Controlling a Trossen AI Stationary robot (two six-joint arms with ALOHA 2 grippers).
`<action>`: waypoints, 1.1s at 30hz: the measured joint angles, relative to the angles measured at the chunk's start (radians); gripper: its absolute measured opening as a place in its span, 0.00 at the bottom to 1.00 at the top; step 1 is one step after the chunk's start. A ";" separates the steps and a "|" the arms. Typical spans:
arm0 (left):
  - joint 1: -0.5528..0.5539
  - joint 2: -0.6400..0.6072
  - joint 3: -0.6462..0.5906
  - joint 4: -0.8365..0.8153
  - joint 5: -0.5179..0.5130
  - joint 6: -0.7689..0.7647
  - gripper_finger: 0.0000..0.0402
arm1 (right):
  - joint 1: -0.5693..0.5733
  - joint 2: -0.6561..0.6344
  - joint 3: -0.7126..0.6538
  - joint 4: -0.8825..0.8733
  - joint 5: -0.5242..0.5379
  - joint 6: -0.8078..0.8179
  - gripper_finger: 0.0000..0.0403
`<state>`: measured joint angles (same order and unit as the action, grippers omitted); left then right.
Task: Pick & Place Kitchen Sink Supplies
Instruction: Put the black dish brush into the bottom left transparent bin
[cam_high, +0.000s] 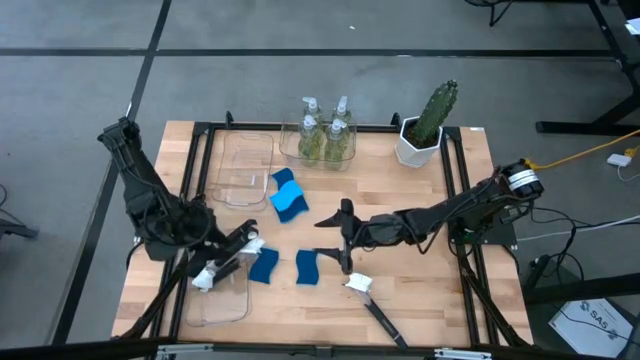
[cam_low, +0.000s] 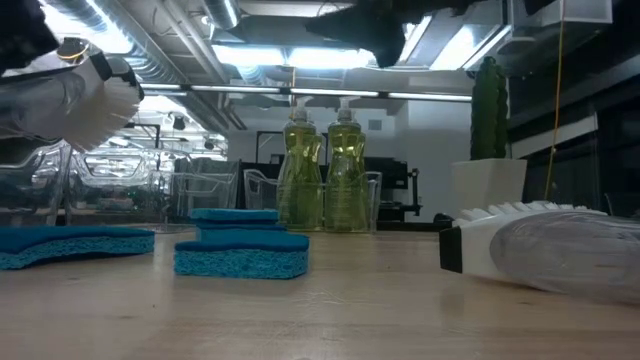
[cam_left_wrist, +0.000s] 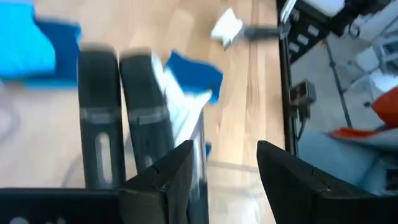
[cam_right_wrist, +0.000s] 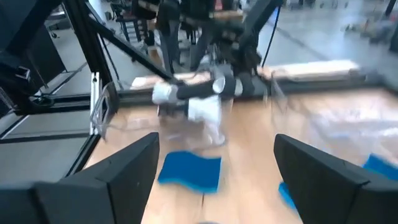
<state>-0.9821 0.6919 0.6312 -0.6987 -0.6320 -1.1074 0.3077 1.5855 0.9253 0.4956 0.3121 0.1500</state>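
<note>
Blue sponge (cam_right_wrist: 190, 170) on wood beneath white-headed brush (cam_right_wrist: 199, 99)

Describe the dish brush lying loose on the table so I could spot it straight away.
Start at the wooden table and look along its near edge, on the side where the cactus stands at the back. There, just nearer than the right hand, lies a dish brush flat on bare wood. Unlike the other brush at the left hand over a clear bin, nothing touches it.

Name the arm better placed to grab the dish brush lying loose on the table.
Right. Its open gripper hovers just beyond that brush; the left gripper is across the table with another brush.
</note>
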 joint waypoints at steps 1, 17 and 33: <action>0.000 -0.002 0.000 0.013 -0.020 0.025 0.42 | 0.000 -0.013 0.000 -0.035 -0.002 0.025 0.78; 0.048 -0.003 0.000 0.348 -0.162 0.441 0.43 | 0.012 -0.061 0.000 -0.454 -0.323 0.531 0.67; 0.147 0.014 0.000 0.400 -0.161 0.530 0.43 | 0.106 -0.060 0.000 -0.721 -0.751 0.867 0.57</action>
<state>-0.8354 0.7058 0.6312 -0.2987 -0.7929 -0.5777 0.4140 1.5257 0.9253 -0.2252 -0.4393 1.0172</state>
